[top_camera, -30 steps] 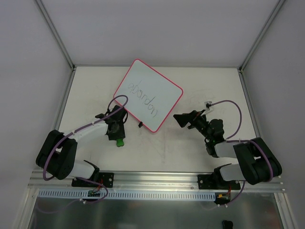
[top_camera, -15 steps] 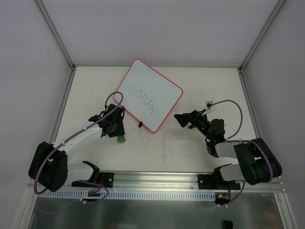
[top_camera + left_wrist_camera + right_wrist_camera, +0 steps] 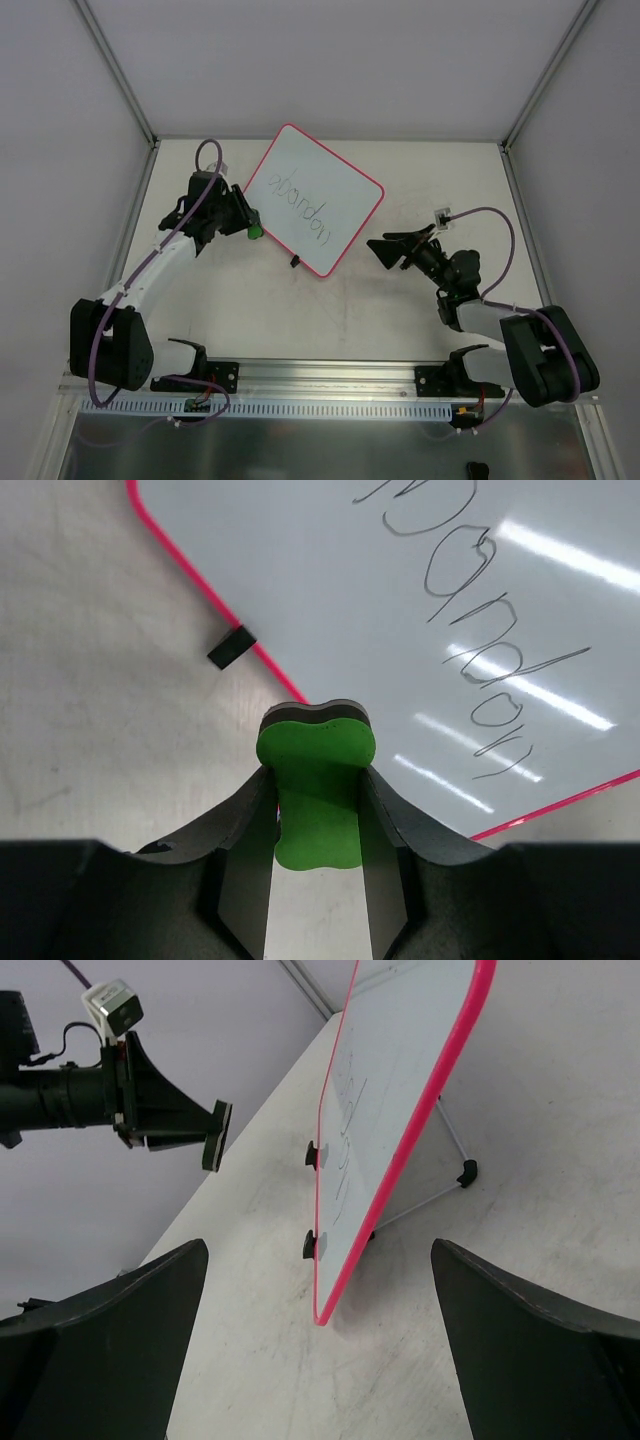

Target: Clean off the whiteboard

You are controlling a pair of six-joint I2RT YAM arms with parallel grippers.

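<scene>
The left arm (image 3: 150, 272) is stretched far forward from its base along the left side, with its wrist turned to the right. The left gripper (image 3: 249, 227) has its fingers (image 3: 385, 830) clamped on both sides of a green eraser (image 3: 316, 780). The right arm (image 3: 478, 310) sits folded low near its base, and the right gripper (image 3: 380, 251) points left with its jaws spread wide.

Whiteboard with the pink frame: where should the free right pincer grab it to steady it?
Probably the right-hand edge of the pink-framed white rectangular whiteboard, approached from the right by the open right pincer: the wire stand props that thin edge off the table, facing the jaws.
</scene>
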